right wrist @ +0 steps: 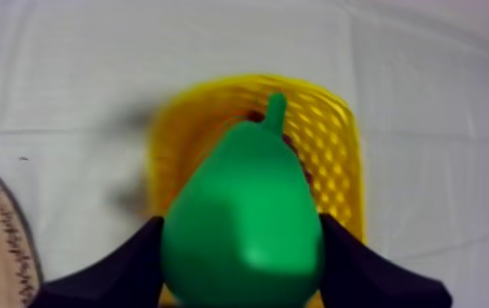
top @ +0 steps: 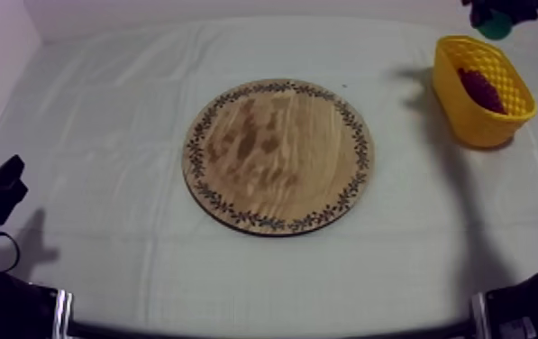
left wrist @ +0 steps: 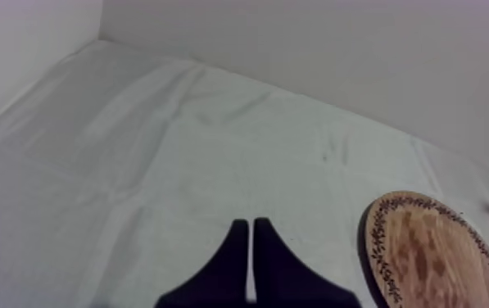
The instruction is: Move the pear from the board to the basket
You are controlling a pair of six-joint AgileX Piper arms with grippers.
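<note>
**Pear aloft over the basket, clamped in the right end effector**

From above: at the far right of the worktop (top: 101,117), on its grey-white cloth, a yellow basket (top: 506,86); inside it, a dark purplish fruit (top: 481,88), kind hard to tell. Up over the basket's far end, the right end effector (top: 499,16), black, with a patch of the green pear (top: 497,24) just beneath it; pear off the worktop, above the basket and not yet inside. In the middle of the worktop, well apart from the basket, the round wooden board (top: 279,155); patterned rim all round, face bare. Low at the left edge, the left end effector (top: 0,185), over plain cloth and well away from the board.

From the right wrist: right end effector clenched on the pear, grasping it across the wide end; one black finger (right wrist: 124,266) pressed to each flank; stem pointing away, toward the basket's far wall; yellow mesh showing round and beyond the pear; a sliver of the board's rim off to one side on the cloth.

From the left wrist: left end effector clenched on nothing; both fingers (left wrist: 235,262) lying together as a narrow wedge over the cloth; board near, off to one side; a thin strip of yellow basket past the board.
</note>
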